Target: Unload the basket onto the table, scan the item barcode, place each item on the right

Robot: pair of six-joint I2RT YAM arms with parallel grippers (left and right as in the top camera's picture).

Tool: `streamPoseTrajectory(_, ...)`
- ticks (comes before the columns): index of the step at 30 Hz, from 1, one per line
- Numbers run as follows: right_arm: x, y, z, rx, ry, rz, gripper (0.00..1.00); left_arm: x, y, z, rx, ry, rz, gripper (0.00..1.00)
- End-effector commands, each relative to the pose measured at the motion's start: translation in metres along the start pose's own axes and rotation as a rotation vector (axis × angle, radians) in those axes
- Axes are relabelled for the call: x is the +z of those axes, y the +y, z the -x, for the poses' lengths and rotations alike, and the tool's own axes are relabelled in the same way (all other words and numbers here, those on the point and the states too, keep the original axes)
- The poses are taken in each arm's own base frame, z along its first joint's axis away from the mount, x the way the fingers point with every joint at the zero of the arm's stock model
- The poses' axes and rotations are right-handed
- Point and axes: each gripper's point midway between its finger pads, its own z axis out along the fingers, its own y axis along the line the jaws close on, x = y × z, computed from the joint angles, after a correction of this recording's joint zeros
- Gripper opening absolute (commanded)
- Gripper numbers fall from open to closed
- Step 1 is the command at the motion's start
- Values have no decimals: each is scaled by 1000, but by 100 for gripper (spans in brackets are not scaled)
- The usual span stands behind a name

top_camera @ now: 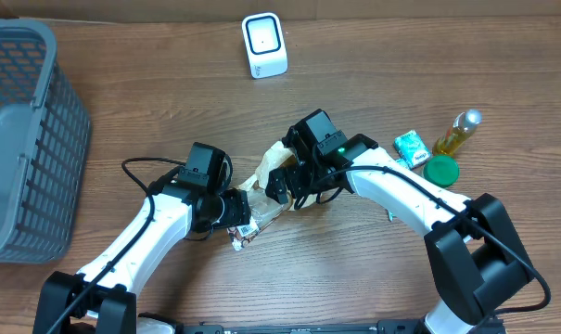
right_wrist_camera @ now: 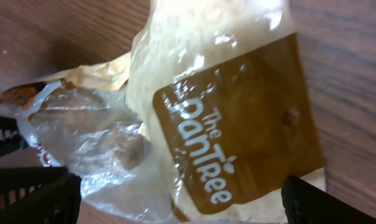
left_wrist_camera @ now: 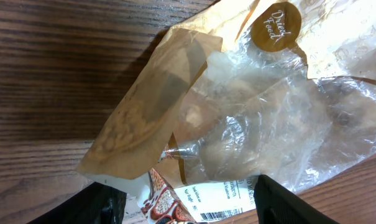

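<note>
A clear and tan snack bag [top_camera: 261,181] lay on the wooden table [top_camera: 401,56] at mid-table, well short of the white scanner [top_camera: 263,45] near the far edge, as both arms met over it. The right gripper [right_wrist_camera: 181,193] stood spread wide astride the bag's printed end. The left gripper [left_wrist_camera: 191,196] framed the labelled end with its fingers apart, though whether they pinched the plastic could not be told.

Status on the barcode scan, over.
Both open: left gripper, right gripper, straddling the snack bag. Bag on table, short of scanner. Bag between them.
</note>
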Motion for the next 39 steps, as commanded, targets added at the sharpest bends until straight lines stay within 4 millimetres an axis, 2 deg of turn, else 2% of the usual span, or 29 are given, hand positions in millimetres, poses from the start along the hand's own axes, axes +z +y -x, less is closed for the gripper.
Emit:
streamPoseTrajectory(1,2,-5,3,-10,-18,-28,100,3,1,-3,-6,14,5,69)
streamPoseTrajectory(10,3,-7,22,-30,-95,-48,100,3,1,-3,-6,14,5,69)
streamPoseTrajectory(13,5,-7,19,-25,-83,-49,100,3,1,-3,-7,15,5,70)
streamPoseTrajectory(22,29,-19,-1,-16,-39,-61,100,3,1,-3,-7,15,5,72)
streamPoseTrajectory(39,31,-15,-2,58,-40,-29,100,3,2,-5,-8,20,8,67)
